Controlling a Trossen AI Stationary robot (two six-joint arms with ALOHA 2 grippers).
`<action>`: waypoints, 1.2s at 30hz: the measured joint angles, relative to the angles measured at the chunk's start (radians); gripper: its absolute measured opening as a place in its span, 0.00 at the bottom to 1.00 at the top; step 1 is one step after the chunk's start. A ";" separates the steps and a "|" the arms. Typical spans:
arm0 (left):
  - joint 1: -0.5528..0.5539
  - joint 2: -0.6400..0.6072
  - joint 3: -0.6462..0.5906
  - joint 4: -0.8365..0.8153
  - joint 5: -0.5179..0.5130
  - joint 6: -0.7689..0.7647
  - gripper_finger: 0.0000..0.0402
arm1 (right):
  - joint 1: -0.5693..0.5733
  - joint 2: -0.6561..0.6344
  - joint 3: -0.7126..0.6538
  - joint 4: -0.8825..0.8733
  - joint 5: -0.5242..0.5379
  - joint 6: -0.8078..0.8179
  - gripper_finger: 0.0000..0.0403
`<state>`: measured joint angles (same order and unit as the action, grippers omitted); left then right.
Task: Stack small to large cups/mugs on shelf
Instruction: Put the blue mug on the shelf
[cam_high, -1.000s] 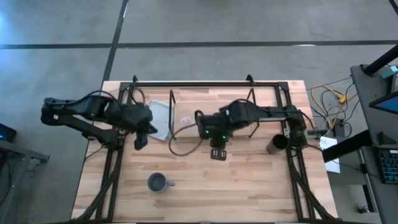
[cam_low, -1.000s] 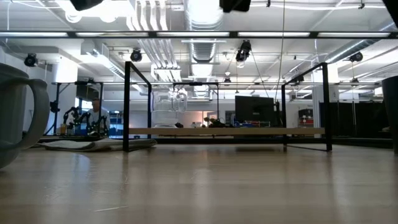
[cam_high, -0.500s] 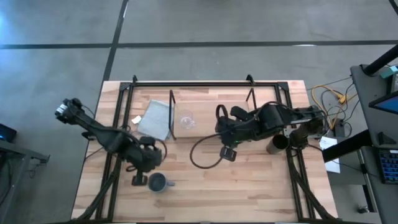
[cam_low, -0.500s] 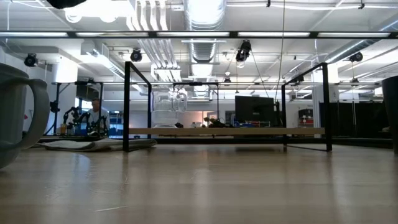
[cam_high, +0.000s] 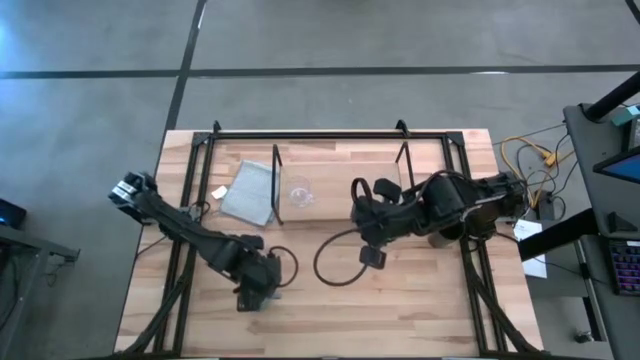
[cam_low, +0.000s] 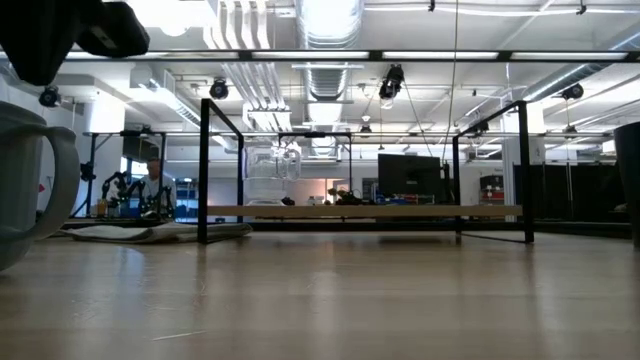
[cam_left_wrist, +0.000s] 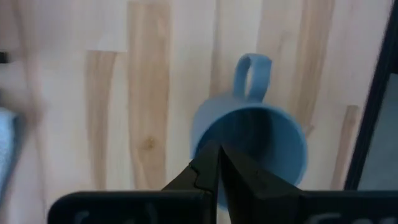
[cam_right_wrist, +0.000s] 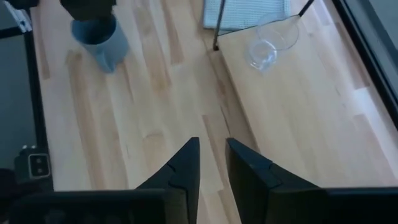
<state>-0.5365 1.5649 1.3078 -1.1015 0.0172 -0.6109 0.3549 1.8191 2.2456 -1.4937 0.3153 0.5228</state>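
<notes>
The blue-grey mug (cam_left_wrist: 249, 143) stands upright on the table near the front left, its handle (cam_left_wrist: 252, 68) pointing away from my left wrist camera. My left gripper (cam_high: 252, 295) hangs just above it with its fingers shut (cam_left_wrist: 219, 163), and hides it in the high view. In the low view the gripper (cam_low: 60, 40) is clear of the mug (cam_low: 25, 180). The small clear cup (cam_high: 299, 194) stands on the light-wood shelf (cam_high: 340, 185). My right gripper (cam_high: 374, 258) is open and empty over the middle of the table. The dark cup shows only as a sliver (cam_low: 634, 180).
A grey folded cloth (cam_high: 250, 192) lies at the shelf's left end. Black frame rails (cam_high: 330, 134) run along the table's far edge and both sides. Loose cables loop from the arms near both grippers (cam_high: 335, 265). Bare wood lies along the front right (cam_high: 420, 310).
My left gripper has swung from beside the grey cloth toward the table's near edge and now stands over the blue-grey mug. My right gripper has drawn back from the shelf's front, toward the table's right and slightly nearer. The cups have not moved.
</notes>
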 joint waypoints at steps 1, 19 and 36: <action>0.000 0.007 0.003 0.009 0.002 0.014 0.00 | 0.006 0.000 0.000 -0.001 0.000 0.000 0.18; 0.000 0.028 -0.026 0.013 0.004 0.015 0.22 | 0.031 0.000 0.000 -0.078 0.000 -0.003 0.17; 0.024 0.031 -0.100 0.037 -0.026 0.048 0.06 | 0.031 0.000 -0.002 -0.065 0.000 -0.003 0.17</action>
<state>-0.5124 1.5963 1.2077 -1.0649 -0.0086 -0.5628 0.3862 1.8187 2.2438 -1.5591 0.3153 0.5201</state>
